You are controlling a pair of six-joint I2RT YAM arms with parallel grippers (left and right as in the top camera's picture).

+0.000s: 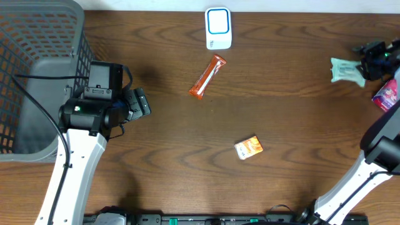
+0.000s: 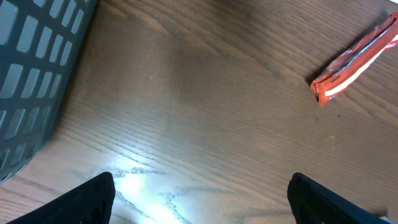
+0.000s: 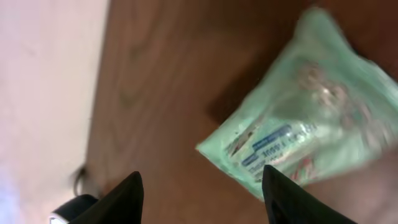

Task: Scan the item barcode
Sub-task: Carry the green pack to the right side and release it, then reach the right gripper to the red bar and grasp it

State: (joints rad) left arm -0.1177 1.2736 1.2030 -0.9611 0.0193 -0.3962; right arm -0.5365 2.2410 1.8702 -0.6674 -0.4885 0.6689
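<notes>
Overhead view: the green packet (image 1: 345, 70) lies near the right edge of the table (image 1: 281, 112), right by the right gripper (image 3: 202, 183). Its fingers are spread apart and hold nothing. The left gripper (image 2: 202, 193), beside the basket (image 1: 37, 37), is wide open and empty too. The white scanner (image 1: 218, 28) sits at the top edge.

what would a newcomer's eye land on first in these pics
Probably the big grey mesh basket filling the far left of the wooden table. Next come the orange-red snack bar lying slantwise in the middle, just below the white scanner, and the pale green packet that fills the right wrist view just beyond the open right gripper.
</notes>
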